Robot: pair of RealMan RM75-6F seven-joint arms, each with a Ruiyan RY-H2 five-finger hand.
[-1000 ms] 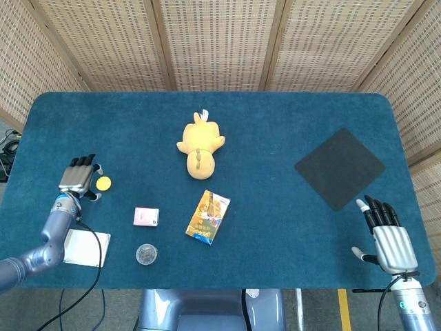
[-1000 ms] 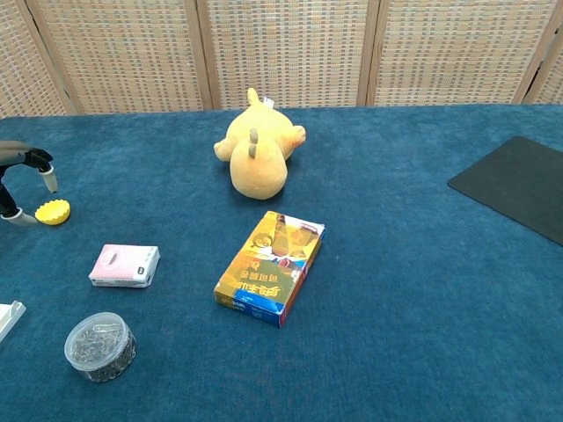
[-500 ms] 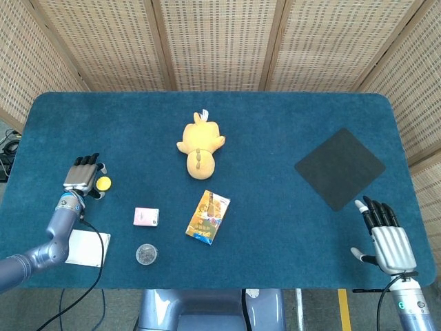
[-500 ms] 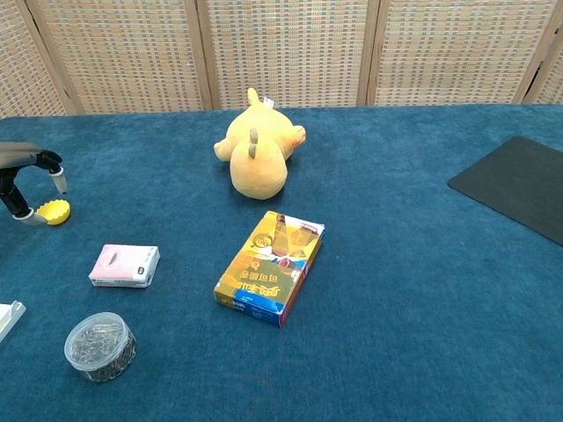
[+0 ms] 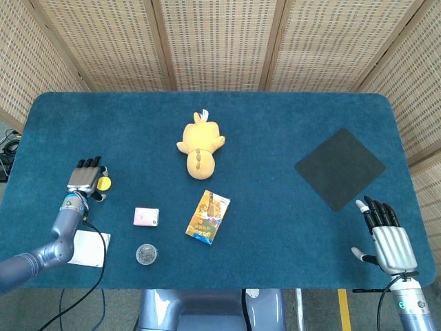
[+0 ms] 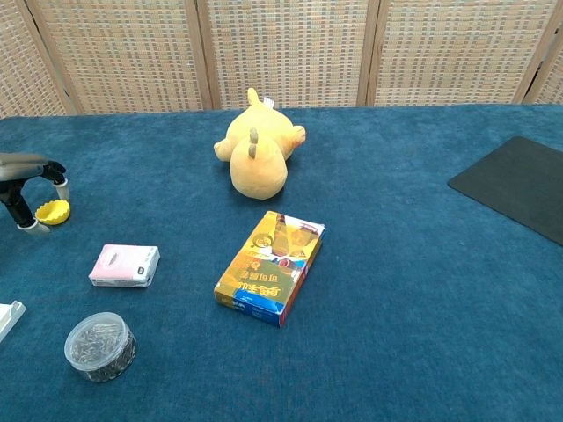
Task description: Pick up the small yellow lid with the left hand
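On the blue table (image 5: 275, 124), small yellow lid (image 6: 53, 212) lies between left hand (image 6: 25, 189) fingers.

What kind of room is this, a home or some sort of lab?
Most likely a robot test lab, not a home. A blue-carpeted table carries unrelated props, such as a plush toy and a snack box; woven screens fence it off, and robot hands reach in.

Blue carpeted table (image 5: 275, 117), woven wicker screen panels (image 5: 220, 41) with wooden frames behind, grey floor (image 5: 324, 310) below
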